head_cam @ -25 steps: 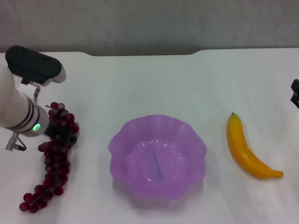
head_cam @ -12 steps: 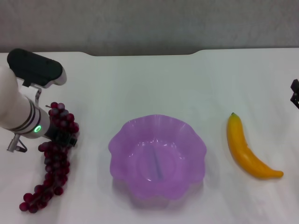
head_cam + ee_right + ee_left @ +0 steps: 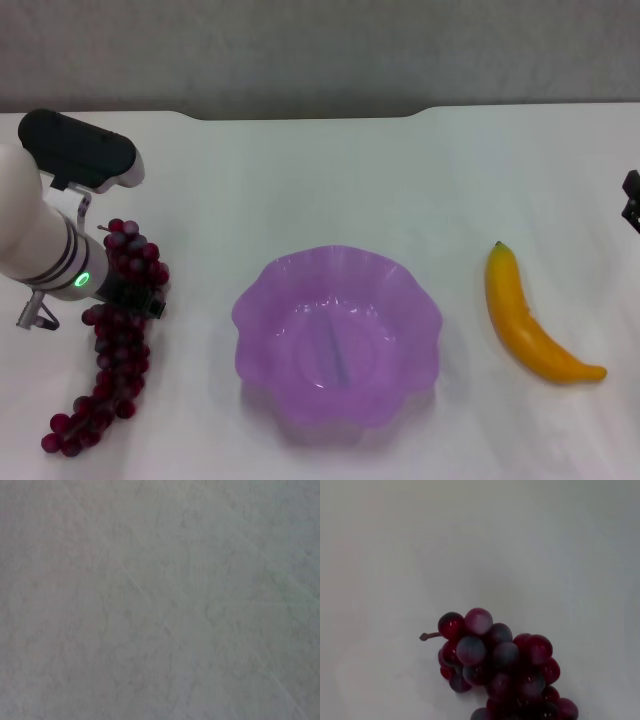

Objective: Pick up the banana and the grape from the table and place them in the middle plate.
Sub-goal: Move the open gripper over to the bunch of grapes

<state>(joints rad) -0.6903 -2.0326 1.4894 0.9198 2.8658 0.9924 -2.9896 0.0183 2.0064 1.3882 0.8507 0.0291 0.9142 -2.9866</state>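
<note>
The grape bunch (image 3: 112, 350) lies on the table (image 3: 330, 180) at the left, running from behind my left wrist down toward the front edge. My left gripper (image 3: 138, 293) sits low on the upper part of the bunch, and the wrist hides how it meets the grapes. The left wrist view shows the bunch's stem end (image 3: 495, 665) close below the camera. The purple middle plate (image 3: 262, 278) stands in the centre with nothing in it. The banana (image 3: 525, 325) lies on the table to its right. My right gripper (image 3: 632, 205) shows only as a dark piece at the right edge, away from the banana.
The table's notched rear edge (image 3: 420, 113) runs along the back. The right wrist view shows only a bare grey surface (image 3: 160, 600).
My left arm has moved slightly down over the grapes. The grape bunch, plate, banana and right arm have not moved.
</note>
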